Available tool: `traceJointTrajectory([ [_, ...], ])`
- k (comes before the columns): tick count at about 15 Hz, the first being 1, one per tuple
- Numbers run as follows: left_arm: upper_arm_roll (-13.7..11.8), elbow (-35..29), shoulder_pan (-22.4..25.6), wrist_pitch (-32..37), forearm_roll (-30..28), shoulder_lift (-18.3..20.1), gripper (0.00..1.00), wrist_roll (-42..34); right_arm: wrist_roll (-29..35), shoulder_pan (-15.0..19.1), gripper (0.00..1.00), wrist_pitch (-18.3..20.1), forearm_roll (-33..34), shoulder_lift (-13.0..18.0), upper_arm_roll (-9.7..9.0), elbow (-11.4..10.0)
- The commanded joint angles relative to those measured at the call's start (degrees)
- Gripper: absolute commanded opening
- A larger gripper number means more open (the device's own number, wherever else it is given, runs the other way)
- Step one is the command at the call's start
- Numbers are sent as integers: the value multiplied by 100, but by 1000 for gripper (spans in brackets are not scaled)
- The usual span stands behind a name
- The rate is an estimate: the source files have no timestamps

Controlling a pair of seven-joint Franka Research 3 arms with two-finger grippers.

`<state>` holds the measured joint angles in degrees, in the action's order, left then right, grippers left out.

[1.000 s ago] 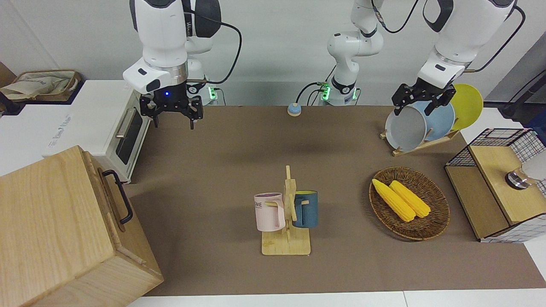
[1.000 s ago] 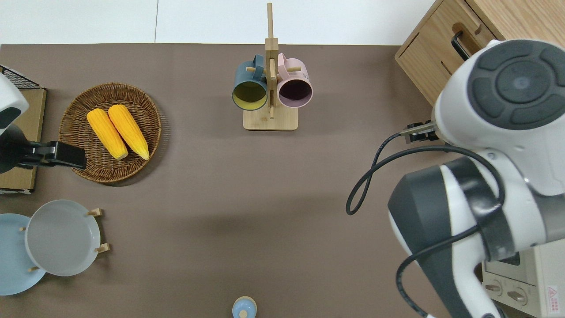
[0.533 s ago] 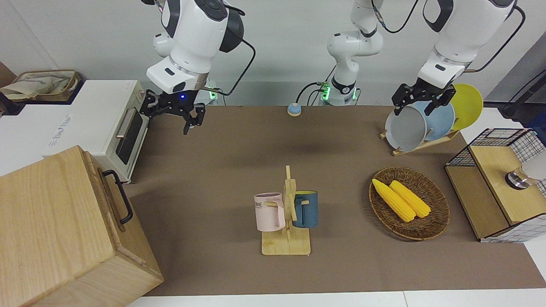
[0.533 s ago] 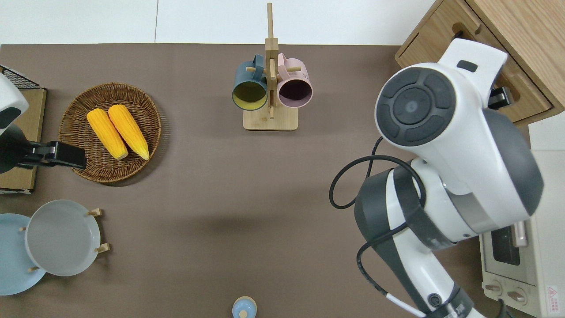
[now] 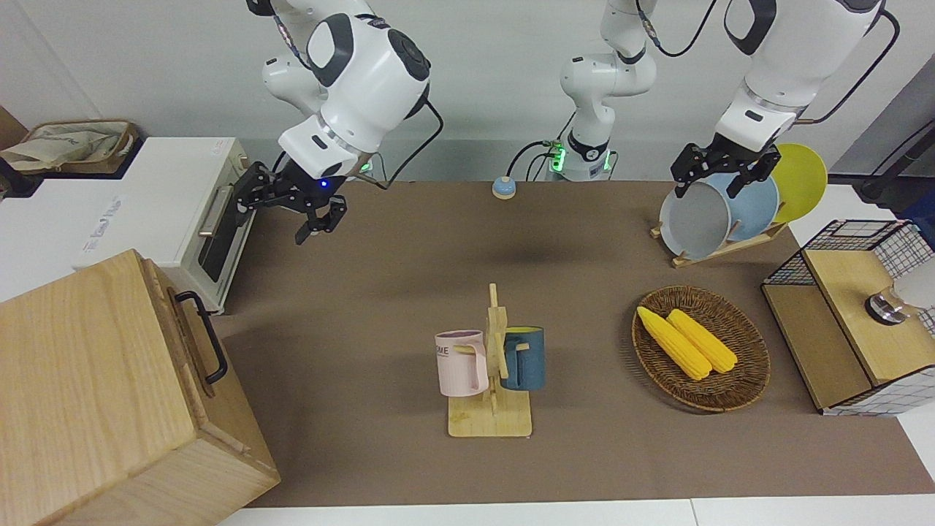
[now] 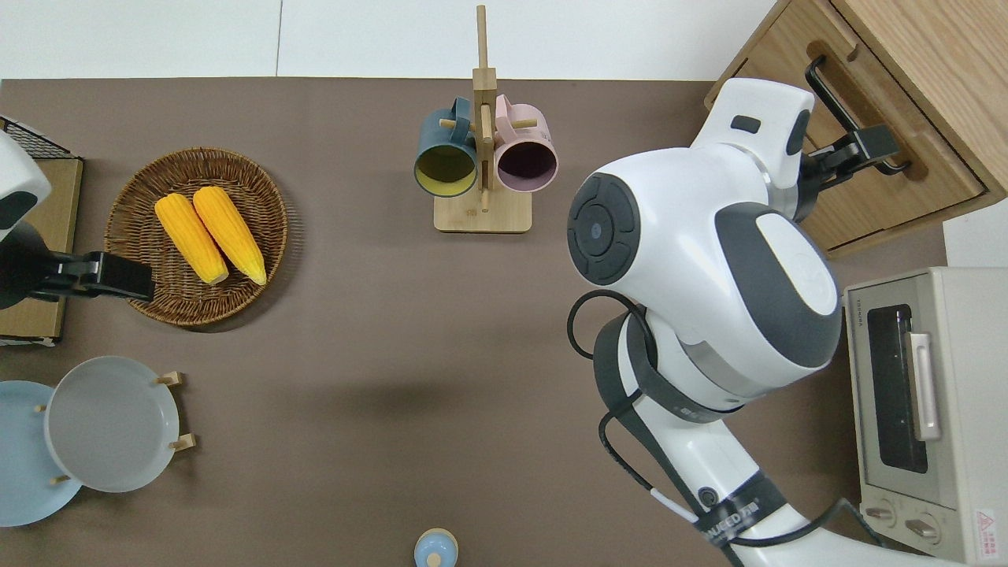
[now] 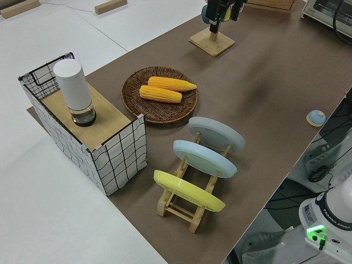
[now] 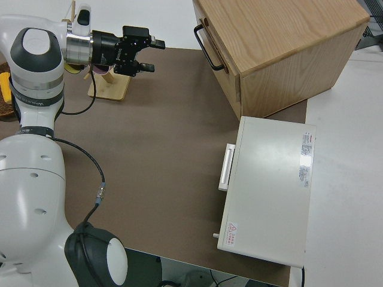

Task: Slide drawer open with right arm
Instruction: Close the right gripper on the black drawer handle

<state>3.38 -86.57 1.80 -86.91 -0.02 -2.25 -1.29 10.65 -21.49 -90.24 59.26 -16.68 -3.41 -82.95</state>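
The pale-wood drawer (image 5: 184,347) is shut in the big box cabinet (image 5: 88,380) at the right arm's end of the table, farther from the robots than the toaster oven. Its black bar handle (image 5: 210,349) faces the table's middle. My right gripper (image 8: 154,55) is open, turned sideways with its fingertips toward the handle (image 8: 206,46). In the right side view a clear gap lies between them. In the overhead view the gripper (image 6: 870,150) lies over the drawer front (image 6: 890,189) by the handle (image 6: 835,98). My left gripper (image 5: 712,183) is open and parked.
A white toaster oven (image 5: 182,212) stands next to the cabinet, nearer to the robots. A mug rack (image 5: 489,365) with two mugs stands mid-table. A basket with corn (image 5: 701,347), a plate rack (image 5: 723,212) and a wire-mesh cabinet (image 5: 855,321) are toward the left arm's end.
My right arm has swung away from the toaster oven toward the cabinet, and its gripper has turned from pointing down to pointing sideways at the drawer handle. It stayed open. The left arm has not moved.
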Motion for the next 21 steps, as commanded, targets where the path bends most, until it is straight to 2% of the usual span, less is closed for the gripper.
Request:
traceJointTrajectory([
  [1,39,149,31,113,98,-65,993,-56,6,-57,987,-187,848,-72,-28,-327],
  [3,39,149,31,113,98,-65,993,-56,173,-57,987,-301,1183,-143,-28,-485],
  [6,39,149,31,113,98,-65,993,-56,673,4,987,-652,1859,-152,-28,-906],
  [8,39,140,31,113,98,-65,993,-56,955,30,985,-732,2220,-222,-28,-1074],
  [16,39,140,31,113,98,-65,993,-56,1737,145,979,-723,3337,-679,-19,-1197],
  [19,39,149,31,113,98,-65,993,-56,2019,302,979,-732,3539,-837,-19,-1197],
  [21,39,149,31,113,98,-65,993,-56,2159,443,979,-872,3715,-907,-19,-1197],
])
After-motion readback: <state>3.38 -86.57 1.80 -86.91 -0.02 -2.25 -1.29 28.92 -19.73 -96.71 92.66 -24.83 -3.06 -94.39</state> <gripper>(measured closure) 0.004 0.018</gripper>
